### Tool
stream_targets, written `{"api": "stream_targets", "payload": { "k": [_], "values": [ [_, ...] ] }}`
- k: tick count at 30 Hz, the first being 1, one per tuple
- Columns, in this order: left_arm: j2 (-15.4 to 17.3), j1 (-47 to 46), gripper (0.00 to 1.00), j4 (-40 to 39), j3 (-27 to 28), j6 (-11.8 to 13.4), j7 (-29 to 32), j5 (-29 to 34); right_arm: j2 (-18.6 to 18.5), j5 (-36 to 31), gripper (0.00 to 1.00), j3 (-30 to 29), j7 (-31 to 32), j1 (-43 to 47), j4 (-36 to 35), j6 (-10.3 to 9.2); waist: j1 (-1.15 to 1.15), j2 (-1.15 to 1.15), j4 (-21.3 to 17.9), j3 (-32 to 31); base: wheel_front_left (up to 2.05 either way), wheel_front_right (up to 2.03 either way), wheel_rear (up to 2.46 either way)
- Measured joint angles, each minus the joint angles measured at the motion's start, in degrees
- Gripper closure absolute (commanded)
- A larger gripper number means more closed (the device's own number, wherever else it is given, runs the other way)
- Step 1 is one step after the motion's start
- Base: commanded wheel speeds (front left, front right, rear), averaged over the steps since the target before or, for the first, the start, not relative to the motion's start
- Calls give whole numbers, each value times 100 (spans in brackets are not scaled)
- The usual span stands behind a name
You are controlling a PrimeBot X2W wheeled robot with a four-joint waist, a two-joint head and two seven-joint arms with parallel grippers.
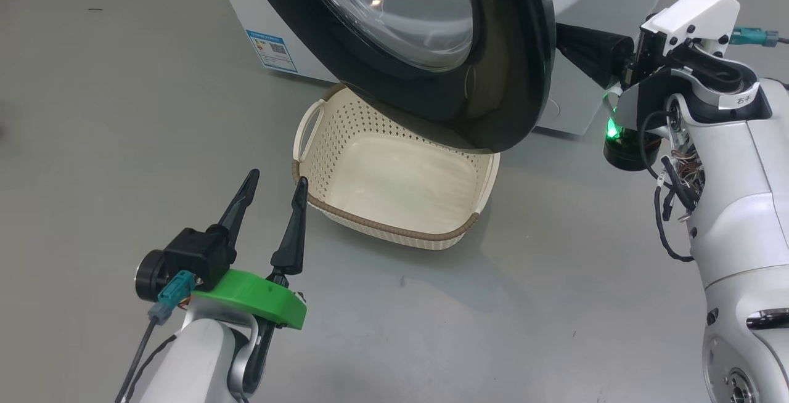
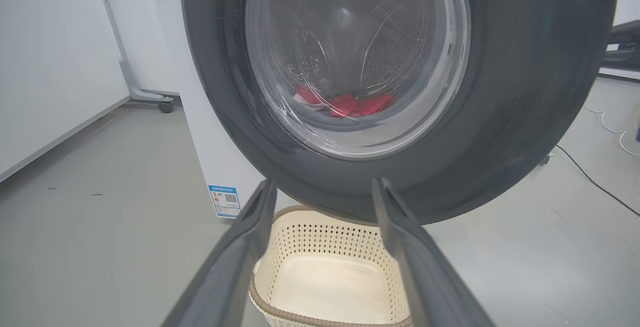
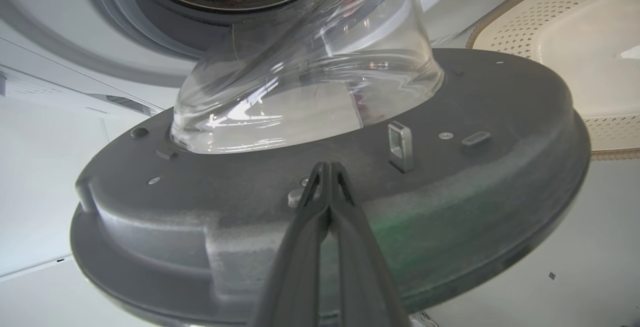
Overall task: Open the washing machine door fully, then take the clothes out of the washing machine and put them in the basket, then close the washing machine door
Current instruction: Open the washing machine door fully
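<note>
**Open washing machine door (image 1: 505, 82) hanging over basket (image 1: 320, 144)**

The left gripper (image 1: 277, 176) is hovering, fingers wide, over grey floor (image 1: 92, 113) near the basket; the right gripper (image 3: 327, 167), fingers pinched together, is meeting the door's inner face. Red clothes (image 2: 357, 104) are lying inside the washing machine (image 1: 246, 2).

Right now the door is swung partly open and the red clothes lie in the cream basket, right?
No. The door is partly open, but the basket is empty; the left wrist view shows the red clothes inside the washing machine.

The washing machine door (image 1: 515, 82) stands ajar over the basket (image 1: 394, 231), the left gripper (image 1: 277, 179) beside it, fingers (image 1: 294, 224) spread.
</note>
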Motion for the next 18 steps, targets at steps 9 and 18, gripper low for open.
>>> {"api": "stream_targets", "payload": {
  "k": [9,18],
  "values": [
    [0,14,0,-8,-20,0,0,24,0,424,100,449,26,130,-8,0,0,0,0,-31,0,0,0],
    [0,61,0,-7,-54,-3,0,48,-1,973,100,1042,66,281,-159,0,0,0,35,-78,0,0,0]
  ]
}}
